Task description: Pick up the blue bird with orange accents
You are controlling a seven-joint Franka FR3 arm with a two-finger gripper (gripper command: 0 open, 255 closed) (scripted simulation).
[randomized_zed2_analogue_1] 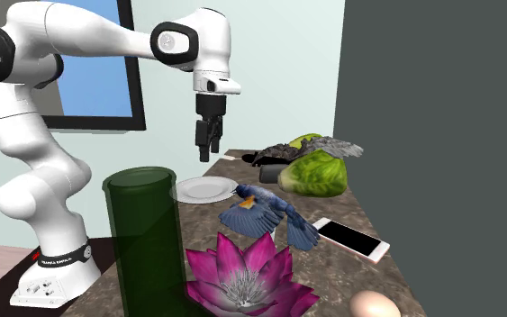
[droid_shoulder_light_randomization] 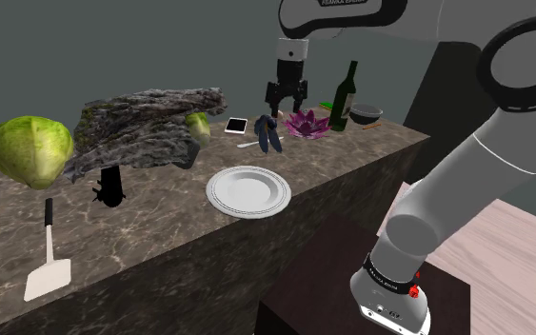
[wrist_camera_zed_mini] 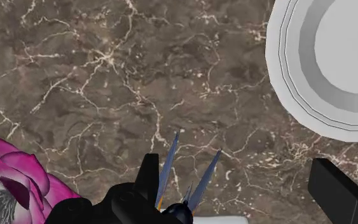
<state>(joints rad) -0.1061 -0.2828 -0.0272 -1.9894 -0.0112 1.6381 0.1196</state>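
The blue bird (droid_shoulder_light_randomization: 268, 131) with an orange patch near its head lies on the marble counter (droid_shoulder_light_randomization: 161, 228), wings spread, between a phone and a pink flower. In the second exterior view the bird (randomized_zed2_analogue_1: 265, 214) sits just behind the flower. My gripper (droid_shoulder_light_randomization: 285, 110) hangs above the counter, over and a little behind the bird, with its fingers apart and nothing held. It stands well above the surface in the second exterior view (randomized_zed2_analogue_1: 208, 149). In the wrist view the gripper (wrist_camera_zed_mini: 238, 173) is open. The bird's blue feathers (wrist_camera_zed_mini: 204, 178) poke up next to one finger (wrist_camera_zed_mini: 147, 181).
A white plate (droid_shoulder_light_randomization: 248, 190) lies near the counter's front edge. The pink flower (droid_shoulder_light_randomization: 306, 124), a dark green bottle (droid_shoulder_light_randomization: 347, 95), a bowl (droid_shoulder_light_randomization: 364, 114) and a phone (droid_shoulder_light_randomization: 236, 125) crowd around the bird. Farther along are a lettuce (droid_shoulder_light_randomization: 32, 150), a grey rocky shape (droid_shoulder_light_randomization: 147, 124) and a spatula (droid_shoulder_light_randomization: 47, 262).
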